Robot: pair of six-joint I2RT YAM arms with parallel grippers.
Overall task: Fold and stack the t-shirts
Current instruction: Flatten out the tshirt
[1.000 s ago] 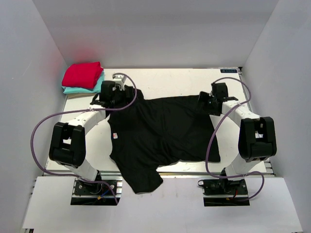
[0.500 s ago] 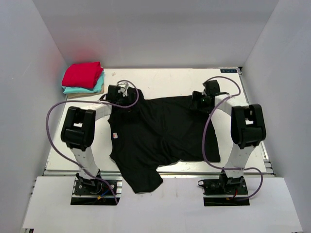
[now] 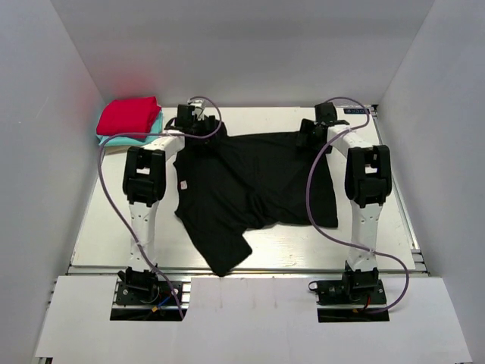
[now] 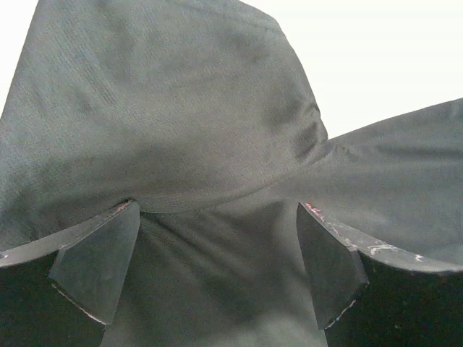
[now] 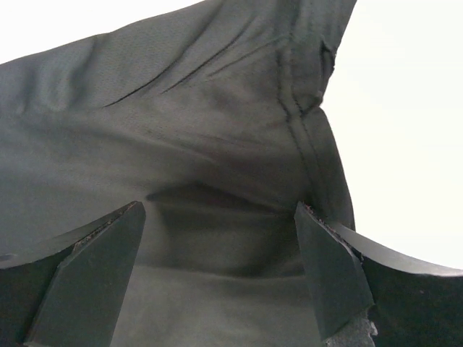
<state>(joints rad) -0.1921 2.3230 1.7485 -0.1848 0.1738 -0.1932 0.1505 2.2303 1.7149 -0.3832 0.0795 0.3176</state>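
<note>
Top external view, left to right: a folded red t-shirt [image 3: 129,116] rests on a folded teal t-shirt [image 3: 152,135]. This stack sits to the left of the left claw [image 3: 195,129], near it but not touching. Both lie at the far side of the white counter [image 3: 98,220].

The black t-shirt [image 3: 250,182] is spread flat between the two claws. It extends from them toward the near edge of the counter. The left claw sits at its far left corner and the right claw [image 3: 309,135] at its far right corner. One rumpled point of the shirt reaches the near edge, on the left claw's side.

Left wrist view: the fingers [image 4: 94,267] stand wide apart. Black cloth fills the space between them and rises in a smooth hump just ahead of the tips. A fold runs from tip to tip. Nothing is clamped. Whether the tips press on the cloth cannot be told.

Right wrist view: the fingers [image 5: 329,271] also stand wide apart, nothing clamped. Creased black cloth lies between and ahead of them. A stitched seam [image 5: 300,119] runs ahead of the right-hand finger, close to the shirt's edge, with bare counter beyond it.
</note>
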